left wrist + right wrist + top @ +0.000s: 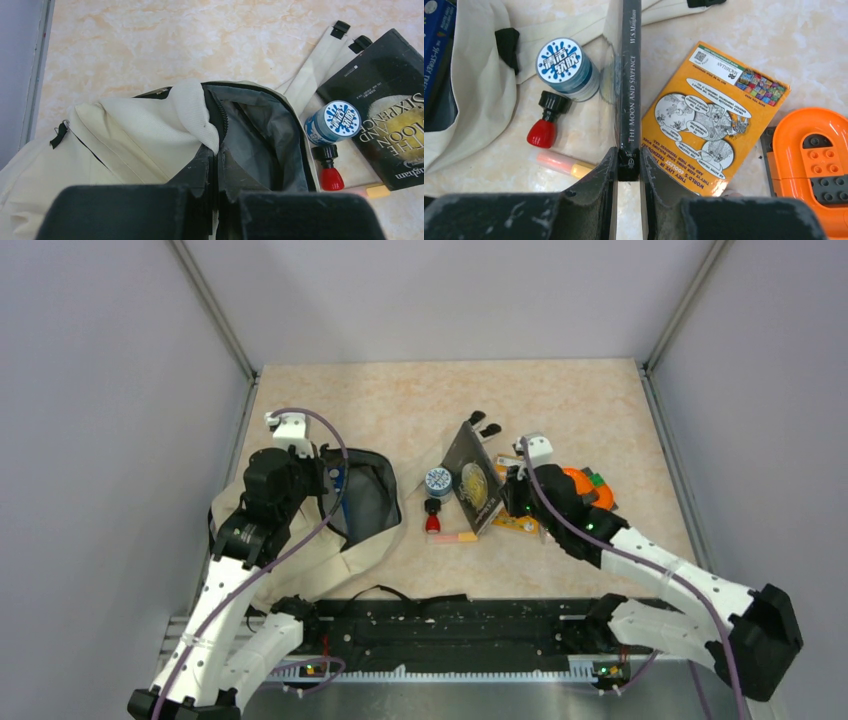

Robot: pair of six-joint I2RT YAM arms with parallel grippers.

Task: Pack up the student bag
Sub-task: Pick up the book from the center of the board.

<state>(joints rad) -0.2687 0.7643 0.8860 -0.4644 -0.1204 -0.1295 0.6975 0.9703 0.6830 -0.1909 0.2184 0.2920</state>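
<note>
The student bag [300, 545], cream canvas, lies at the left with its grey-lined mouth [255, 130] open. My left gripper [216, 165] is shut on the bag's cream rim beside the black zipper and holds that edge up; in the top view the left gripper [328, 480] is over the opening. A black book [630, 75], "The Moon and Sixpence", stands raised on edge in the middle of the table [472, 480]. My right gripper [629, 167] is shut on the lower end of its spine. The bag's strap ends [320, 60] run under the book.
Left of the book lie a blue-capped round jar [566, 65], a small black bottle with a red tip [544, 127] and a pink-and-yellow pen [561, 165]. An orange booklet [714, 115] and an orange toy [814, 165] lie to its right. A blue book [436, 30] shows inside the bag.
</note>
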